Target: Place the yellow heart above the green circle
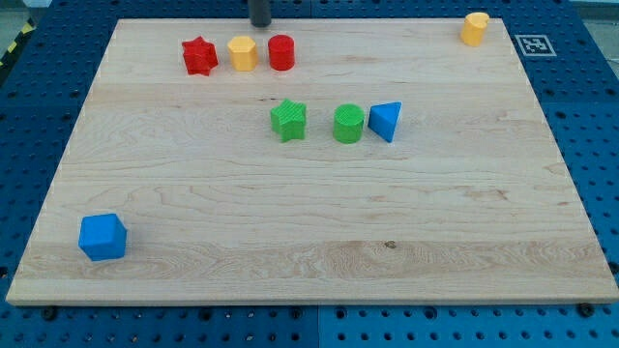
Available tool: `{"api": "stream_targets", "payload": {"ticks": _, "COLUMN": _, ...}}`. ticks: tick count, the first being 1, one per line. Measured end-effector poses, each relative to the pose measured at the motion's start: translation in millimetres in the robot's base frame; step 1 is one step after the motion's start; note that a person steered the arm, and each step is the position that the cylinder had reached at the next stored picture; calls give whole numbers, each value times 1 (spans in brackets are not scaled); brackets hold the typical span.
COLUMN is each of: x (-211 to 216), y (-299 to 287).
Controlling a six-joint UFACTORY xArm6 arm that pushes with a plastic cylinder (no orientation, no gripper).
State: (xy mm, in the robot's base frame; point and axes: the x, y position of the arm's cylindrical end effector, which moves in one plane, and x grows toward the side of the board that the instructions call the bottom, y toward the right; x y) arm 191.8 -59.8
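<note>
1. Our arm carries no gripper, so nothing can be held; it ends in a straight dark rod, and we see only its lower part at the view's top edge. My tip point(261, 24) rests at the far edge of the pale wooden bench point(309, 222), touching no block.
2. Just below my tip, towards the view's bottom, sits a row of three blocks: a red star-shaped block point(199, 56) on the view's left, a yellow hexagonal block point(242, 53) in the middle, and a red cylinder block point(281, 52) on the view's right. They stand close together but we see narrow gaps between them.
3. Further down, near the bench's middle, lies a second row: a green star-shaped block point(288, 120), then the green circle block point(349, 124), then a blue triangular block point(386, 121) just beside the circle, nearly touching it.
4. The yellow heart block point(474, 28) stands alone in the bench's corner at the view's top right, well apart from my tip and from the green circle; its heart outline is hard to make out at this size.
5. A blue cube block point(103, 237) sits alone near the view's bottom-left corner.
</note>
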Motion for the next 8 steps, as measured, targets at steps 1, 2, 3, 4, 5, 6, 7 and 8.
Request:
{"api": "stream_targets", "payload": {"ticks": 1, "x": 2, "y": 54}}
{"api": "stream_targets", "payload": {"ticks": 2, "x": 1, "y": 112}}
{"api": "stream_targets", "payload": {"ticks": 3, "x": 0, "y": 164}}
{"api": "stream_targets", "payload": {"ticks": 4, "x": 0, "y": 228}}
{"api": "stream_targets", "payload": {"ticks": 5, "x": 0, "y": 228}}
{"api": "stream_targets", "payload": {"ticks": 6, "x": 0, "y": 237}}
{"api": "stream_targets", "payload": {"ticks": 7, "x": 0, "y": 285}}
{"api": "stream_targets", "payload": {"ticks": 8, "x": 0, "y": 303}}
